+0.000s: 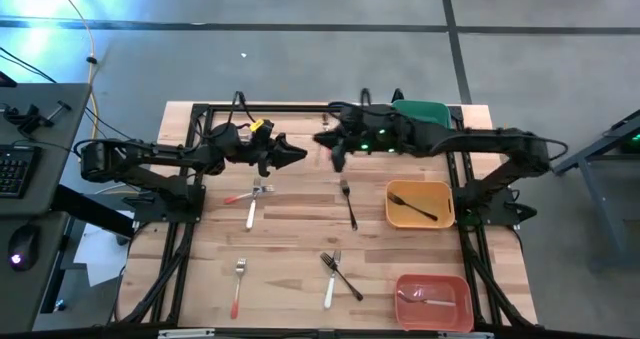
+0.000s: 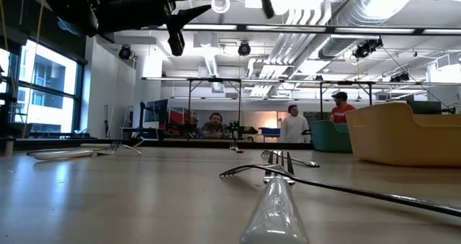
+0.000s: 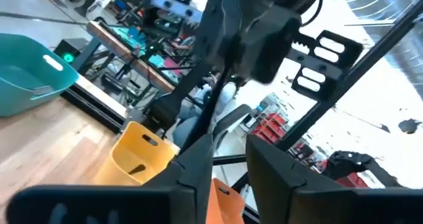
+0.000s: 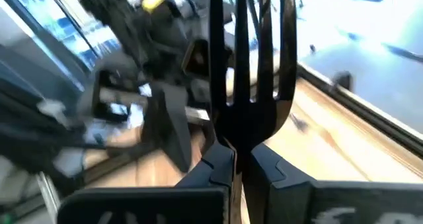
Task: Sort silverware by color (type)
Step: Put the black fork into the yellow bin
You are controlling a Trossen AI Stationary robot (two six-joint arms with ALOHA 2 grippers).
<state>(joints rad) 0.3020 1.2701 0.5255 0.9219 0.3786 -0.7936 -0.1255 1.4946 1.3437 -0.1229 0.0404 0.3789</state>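
The right gripper [image 4: 241,163] was clamped on a black fork [image 4: 250,59], its two fingers pressed together around the neck with the tines standing up past them. In the high view that gripper [image 1: 328,139] hung above the far middle of the table [image 1: 290,229]. The left gripper [image 1: 298,156] was just to the left, tip to tip with the right one; its fingers [image 3: 188,174] stood a little apart with nothing between them.

The rest of the silverware lay on the wood. Near the left gripper, a red-handled fork [image 1: 245,194] and a white-handled fork [image 1: 253,207] lay crossed at their heads. A black-handled fork [image 1: 349,204] lay near the middle, nearer than the right gripper. At the near left lay another red-handled fork [image 1: 238,287]. At the near middle a white-handled fork [image 1: 331,284] crossed a black-handled one [image 1: 343,277].

On the right side, a yellow bin [image 1: 395,217] held a black-handled utensil [image 1: 415,207]. A red bin [image 1: 405,314] at the near right held a pale-handled piece [image 1: 430,299]. A green bin [image 1: 425,111] stood at the far right, partly under the right arm.

Across the room beyond the table, people [image 2: 292,125] were visible.
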